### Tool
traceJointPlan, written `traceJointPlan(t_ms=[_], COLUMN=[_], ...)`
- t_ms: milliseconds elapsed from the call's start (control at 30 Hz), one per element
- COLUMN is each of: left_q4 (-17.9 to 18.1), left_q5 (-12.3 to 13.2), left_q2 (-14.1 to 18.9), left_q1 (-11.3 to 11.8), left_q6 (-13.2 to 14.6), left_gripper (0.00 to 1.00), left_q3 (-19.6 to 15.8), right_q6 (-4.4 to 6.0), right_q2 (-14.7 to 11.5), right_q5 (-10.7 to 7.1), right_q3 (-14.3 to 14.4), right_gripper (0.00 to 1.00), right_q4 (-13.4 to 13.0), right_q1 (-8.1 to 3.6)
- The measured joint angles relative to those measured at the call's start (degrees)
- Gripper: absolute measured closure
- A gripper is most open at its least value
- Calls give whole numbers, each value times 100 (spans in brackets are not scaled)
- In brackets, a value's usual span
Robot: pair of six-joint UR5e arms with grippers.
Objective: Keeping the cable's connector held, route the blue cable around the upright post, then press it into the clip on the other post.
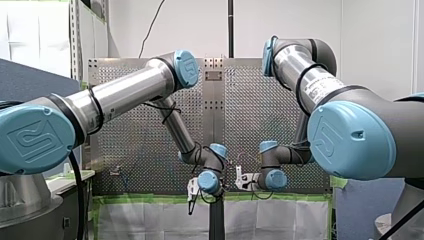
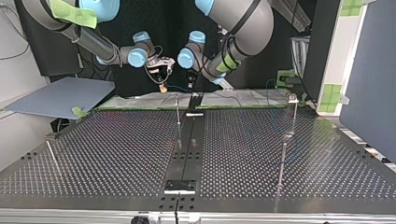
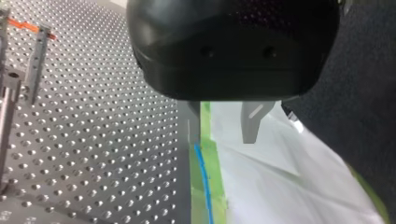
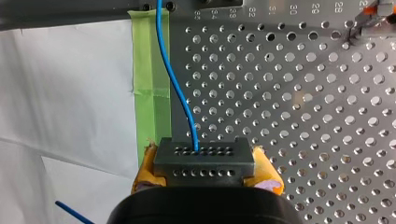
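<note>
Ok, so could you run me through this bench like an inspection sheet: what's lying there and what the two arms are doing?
Surface: perforated table, green tape along one edge.
Job's things: blue cable leaving the black connector; upright post standing on the table.
Clutter: nothing seen.
Grippers: right gripper, jaws shut on connector, yellow pads; left gripper, jaws open, cable beside one finger.
Cables: black cable by my left arm's base.
Surroundings: grey board beside the table.

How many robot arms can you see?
2. My left arm comes in from the front view's left, my right arm from its right; both reach toward the middle.
</note>
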Motion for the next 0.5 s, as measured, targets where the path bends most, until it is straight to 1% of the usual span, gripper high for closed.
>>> traceJointPlan(t_ms=[100, 133, 200, 233, 367, 500], left_q4=[-18, -15, 19, 44, 133, 192], left_q5=[128, 159, 207, 223, 316, 384], left_q2=[-50, -74, -116, -128, -147, -150], left_q1=[19, 28, 55, 70, 166, 300], left_q6=[-131, -166, -231, -256, -345, -363], left_gripper=[56, 51, 51, 46, 46, 46], left_q3=[0, 0, 0, 0, 0, 0], right_q6=[0, 0, 0, 0, -8, -33], right_q2=[-1, -1, -1, -1, -1, -4], right_q5=[0, 0, -11, -19, -48, -92], right_q3=[0, 0, 0, 0, 0, 0], right_gripper=[100, 100, 100, 100, 100, 100], right_q4=[0, 1, 3, 5, 10, 12], right_q1=[-5, -5, -3, -1, 14, 33])
